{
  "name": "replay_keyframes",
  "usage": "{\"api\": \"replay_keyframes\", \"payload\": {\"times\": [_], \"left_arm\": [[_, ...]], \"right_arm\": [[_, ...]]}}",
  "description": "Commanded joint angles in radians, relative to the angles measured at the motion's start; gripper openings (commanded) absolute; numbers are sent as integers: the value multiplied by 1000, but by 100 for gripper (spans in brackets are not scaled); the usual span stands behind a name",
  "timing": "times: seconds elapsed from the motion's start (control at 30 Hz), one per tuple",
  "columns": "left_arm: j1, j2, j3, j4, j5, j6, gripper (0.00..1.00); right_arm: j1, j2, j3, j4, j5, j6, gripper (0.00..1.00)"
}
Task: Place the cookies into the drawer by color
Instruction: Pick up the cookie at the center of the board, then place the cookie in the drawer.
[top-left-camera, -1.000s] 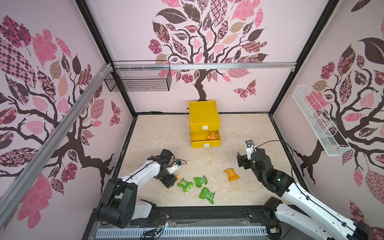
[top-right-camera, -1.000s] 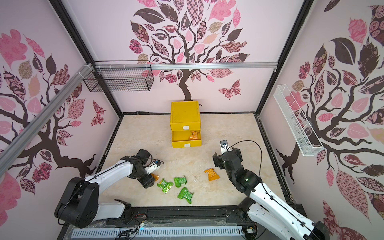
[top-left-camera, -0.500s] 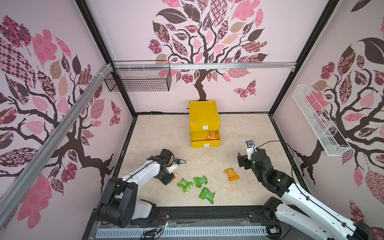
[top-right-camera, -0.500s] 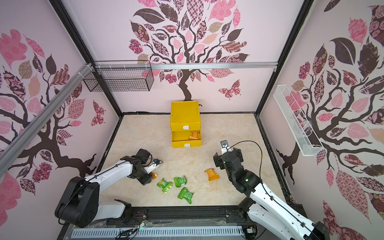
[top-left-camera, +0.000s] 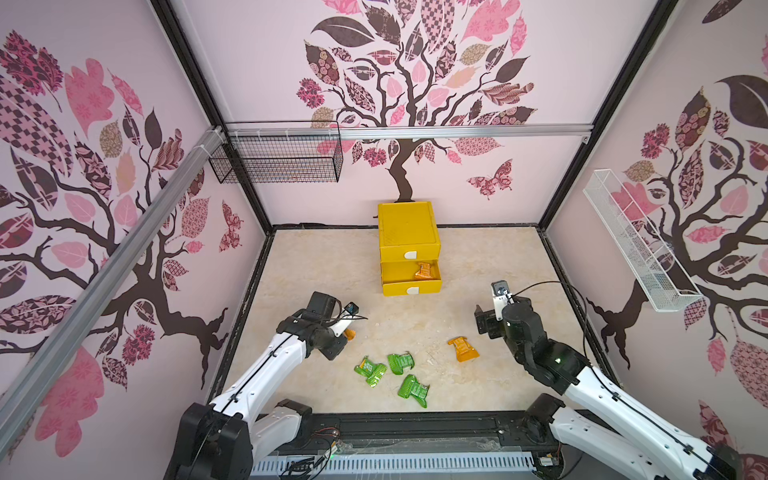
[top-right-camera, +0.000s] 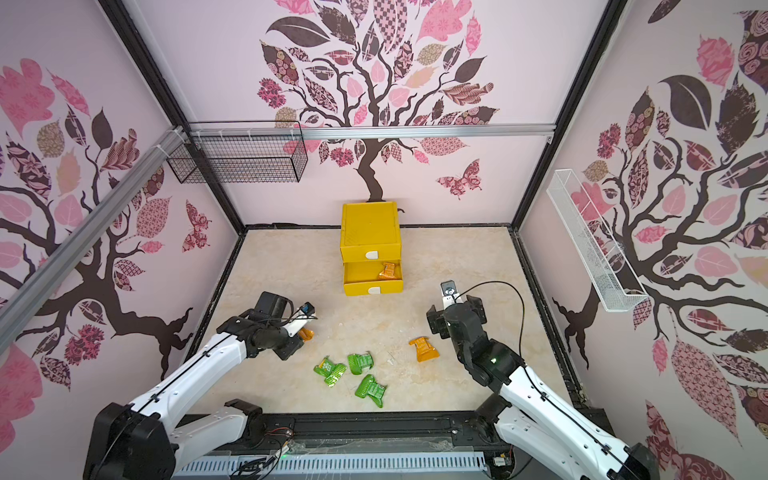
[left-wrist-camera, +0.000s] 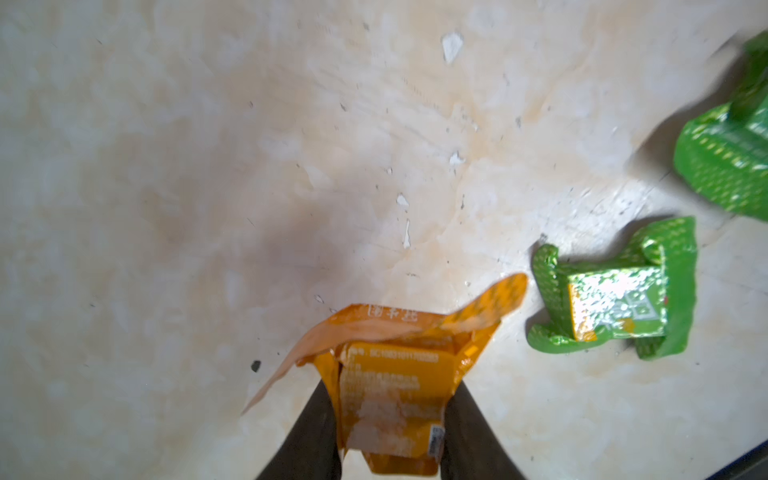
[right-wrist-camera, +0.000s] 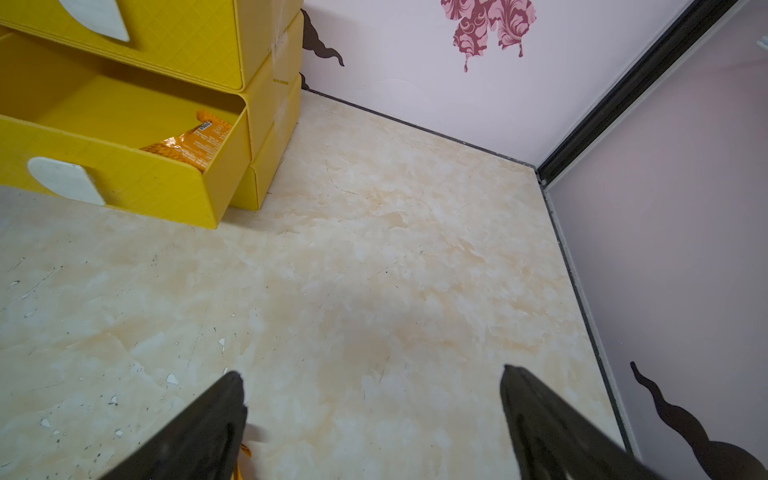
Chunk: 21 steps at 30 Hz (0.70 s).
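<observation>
Setting: cream marbled tabletop (top-left-camera: 332, 266), boxed in by pink walls printed with patchwork trees.

At the left fingers (left-wrist-camera: 307, 436): closed narrow on an orange cookie (left-wrist-camera: 390, 399), one dark finger on each side of the packet, its crimped end flaring out ahead of them. The grip is plain in the left wrist view only. In both top views the wrist covers it and a mere sliver of orange (top-left-camera: 350, 334) shows. The packet is clear of the tabletop.

Near them: three green cookies (top-left-camera: 401, 361) in a loose cluster toward the front edge. The left wrist view takes in two, one (left-wrist-camera: 611, 299) just beside the held packet's flared end.

At the right fingers (right-wrist-camera: 199, 432): spread wide, nothing between them, over bare tabletop in front and to the right of the drawer (top-left-camera: 409, 226).

Between the green cluster and the right arm: second orange cookie (top-left-camera: 462, 348), flat on the tabletop.

Against the back wall: the yellow chest, top drawer (top-left-camera: 395, 251) shut, middle drawer (top-left-camera: 399, 287) pulled out, third orange cookie (top-left-camera: 424, 272) at its right end. The right wrist view adds the bottom drawer (right-wrist-camera: 270, 166), hidden from above beneath the open one.
</observation>
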Motion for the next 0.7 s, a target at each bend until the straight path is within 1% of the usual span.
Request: {"api": "replay_keyframes", "payload": {"times": [0.0, 0.1, 0.2, 0.43, 0.67], "left_arm": [[-2, -15, 83, 75, 58, 8, 33], [-8, 3, 141, 134, 94, -2, 33], [-21, 46, 235, 140, 139, -22, 32], [-33, 191, 424, 194, 182, -105, 30], [-49, 315, 522, 276, 244, -190, 30]], "right_arm": [[-2, -13, 10, 12, 15, 3, 99], [-3, -26, 5, 11, 23, 8, 99], [-2, -33, -2, 13, 23, 0, 99], [-2, -31, -4, 19, 31, -11, 99], [-2, -35, -9, 23, 28, -12, 99]]}}
